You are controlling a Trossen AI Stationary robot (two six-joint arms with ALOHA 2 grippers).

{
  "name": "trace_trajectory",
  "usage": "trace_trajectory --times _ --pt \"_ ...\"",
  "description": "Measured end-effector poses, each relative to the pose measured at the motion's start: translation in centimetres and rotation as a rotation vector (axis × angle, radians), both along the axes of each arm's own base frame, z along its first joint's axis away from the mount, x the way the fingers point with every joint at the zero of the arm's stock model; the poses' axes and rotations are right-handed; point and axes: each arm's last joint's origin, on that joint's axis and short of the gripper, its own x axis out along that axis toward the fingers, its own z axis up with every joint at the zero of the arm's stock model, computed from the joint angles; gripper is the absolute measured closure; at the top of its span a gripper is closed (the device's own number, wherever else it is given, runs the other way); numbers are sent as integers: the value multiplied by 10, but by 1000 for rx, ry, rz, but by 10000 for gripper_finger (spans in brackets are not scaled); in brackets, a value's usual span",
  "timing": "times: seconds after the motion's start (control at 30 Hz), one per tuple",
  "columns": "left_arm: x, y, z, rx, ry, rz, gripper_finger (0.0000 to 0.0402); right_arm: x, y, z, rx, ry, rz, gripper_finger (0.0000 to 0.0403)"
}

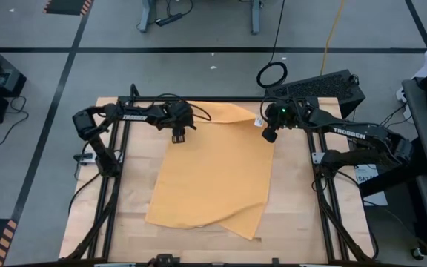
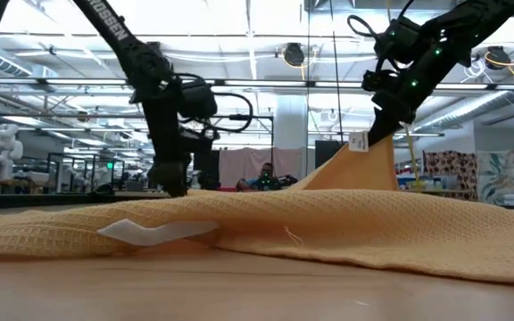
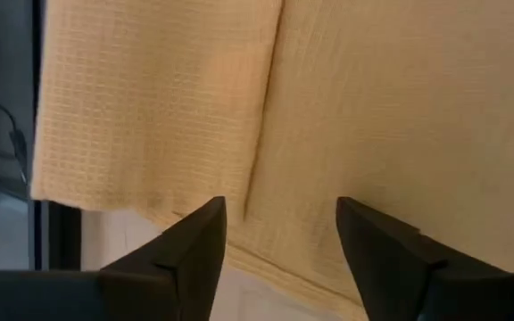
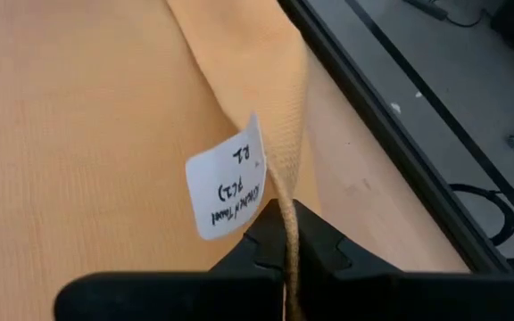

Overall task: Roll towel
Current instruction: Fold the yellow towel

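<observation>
Left wrist view only. Left gripper point(image 3: 281, 236) positioned above the towel point(image 3: 391, 116), its two dark fingers point(image 3: 194, 254) spread apart with a clear gap between them. Mustard-yellow waffle-weave cloth filling most of the view. One straight crease or fold line point(image 3: 264, 116) running through the cloth toward the gap between the fingers. Hemmed towel edge point(image 3: 266, 267) lying between the fingertips, pale wooden tabletop point(image 3: 128, 227) exposed just beyond it. Dark table frame rail point(image 3: 41, 241) alongside the cloth's side edge. Contact between fingers and cloth not determinable.
</observation>
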Motion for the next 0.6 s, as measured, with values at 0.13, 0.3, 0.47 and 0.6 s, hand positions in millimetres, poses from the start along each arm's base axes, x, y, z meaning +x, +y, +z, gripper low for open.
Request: trace_trajectory --times 0.13,0.3,0.47,0.6 --pt "-1 8 1 -17 -54 -22 208 0 0 0 5 -1 -1 403" --pt "-7 17 1 -27 -69 1 247 -1 1 -1 13 11 -1 403" --pt "-12 24 -2 -52 -79 18 251 -1 1 -1 12 17 4 403" --pt "-15 29 -2 -67 -97 23 252 -1 1 -1 12 17 5 403"
